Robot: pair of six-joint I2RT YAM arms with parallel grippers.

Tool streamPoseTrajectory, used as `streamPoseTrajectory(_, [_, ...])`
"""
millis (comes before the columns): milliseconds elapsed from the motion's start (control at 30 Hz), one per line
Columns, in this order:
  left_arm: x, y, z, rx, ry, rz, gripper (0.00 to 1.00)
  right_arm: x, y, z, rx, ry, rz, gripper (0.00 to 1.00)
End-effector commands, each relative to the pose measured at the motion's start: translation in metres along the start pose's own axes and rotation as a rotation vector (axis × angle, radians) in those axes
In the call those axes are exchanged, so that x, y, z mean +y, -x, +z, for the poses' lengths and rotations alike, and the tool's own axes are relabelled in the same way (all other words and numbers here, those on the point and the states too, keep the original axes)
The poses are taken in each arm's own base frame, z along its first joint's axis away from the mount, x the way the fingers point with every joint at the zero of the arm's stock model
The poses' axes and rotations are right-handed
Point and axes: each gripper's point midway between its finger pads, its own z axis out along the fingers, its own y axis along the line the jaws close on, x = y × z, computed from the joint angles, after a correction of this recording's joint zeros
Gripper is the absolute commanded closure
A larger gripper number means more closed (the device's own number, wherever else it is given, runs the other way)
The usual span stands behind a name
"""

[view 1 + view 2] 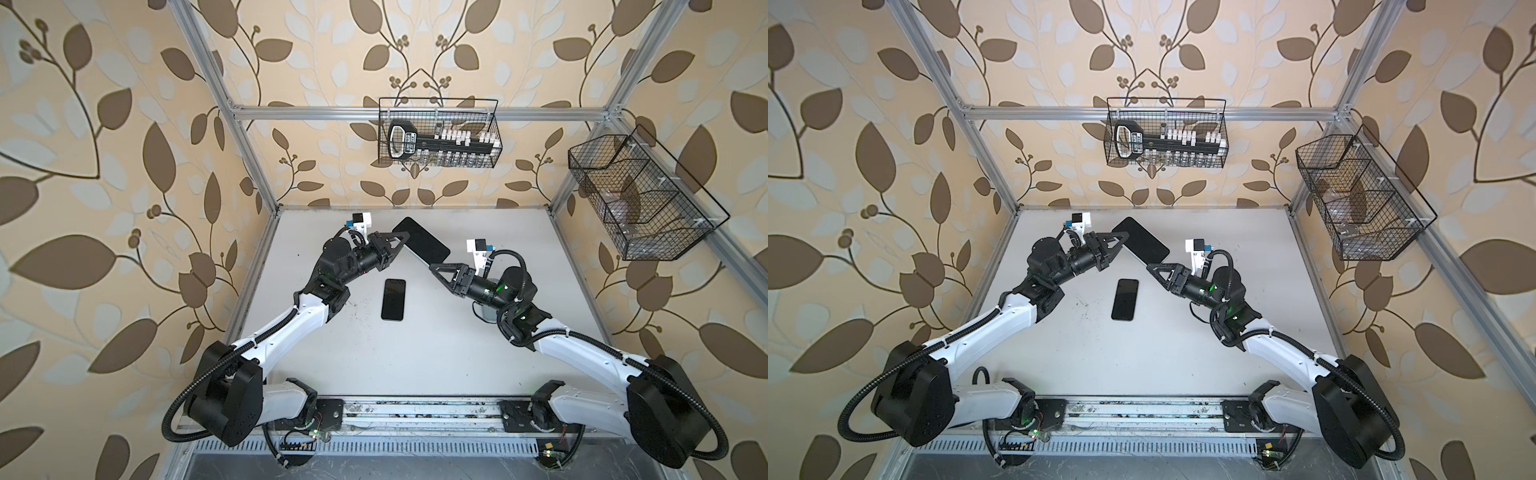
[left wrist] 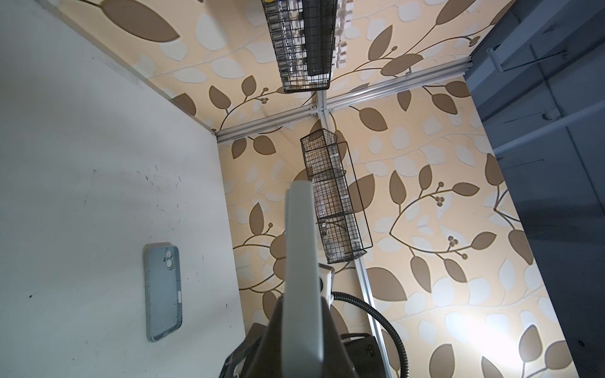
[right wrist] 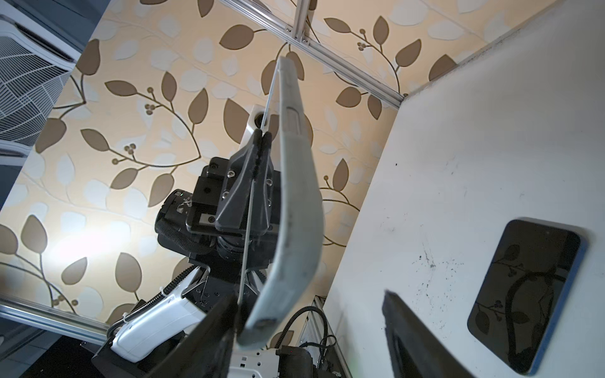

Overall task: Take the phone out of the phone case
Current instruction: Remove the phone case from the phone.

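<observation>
Bench (image 1: 415, 361) first, white and scuffed, and above its far half we have both arms meeting in mid-air. Between them hangs the phone (image 1: 422, 241), dark screen up in both top views. It is lifted clear, we judge, so the cover has room to peel away underneath.

The right wrist view shows us how far that has got. The grey phone case (image 3: 294, 196) bows off one long side of the thin slab while both ends look joined to it, so it is partly out and not yet free.

The left gripper (image 1: 405, 237) has its fingers pressed together on what looks like the phone's thin edge, anchoring it. The right gripper (image 1: 434, 266) sits at the lower corner with its fingers (image 3: 216, 330) spread wide. One brushes the case's end, and they grip nothing.

Around us, one wire basket (image 1: 436, 99) hangs on the back wall and a side basket (image 1: 665, 232) on the right wall, both well out of the way. A second phone (image 1: 393, 299) lies screen-up on the bench just below the pair, where a drop could land. A pale blue handset (image 2: 162, 291) lies back-up near the right arm.
</observation>
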Motion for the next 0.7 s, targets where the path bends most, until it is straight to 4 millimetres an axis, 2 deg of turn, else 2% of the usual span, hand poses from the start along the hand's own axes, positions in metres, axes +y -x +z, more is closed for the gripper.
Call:
streamPoseTrajectory(0, [-0.057, 0.009, -0.003, -0.014, -0.181, 0.080, 1.00, 0.031, 0.013, 0.007, -0.034, 0.108, -0.040, 0.39])
streamPoseTrajectory(167, [-0.057, 0.009, -0.003, -0.016, -0.183, 0.078, 1.00, 0.040, 0.016, 0.012, -0.047, 0.148, -0.051, 0.51])
streamPoseTrajectory(667, [-0.049, 0.014, -0.001, -0.045, -0.166, 0.058, 1.00, 0.049, 0.008, 0.023, -0.042, 0.169, -0.082, 0.58])
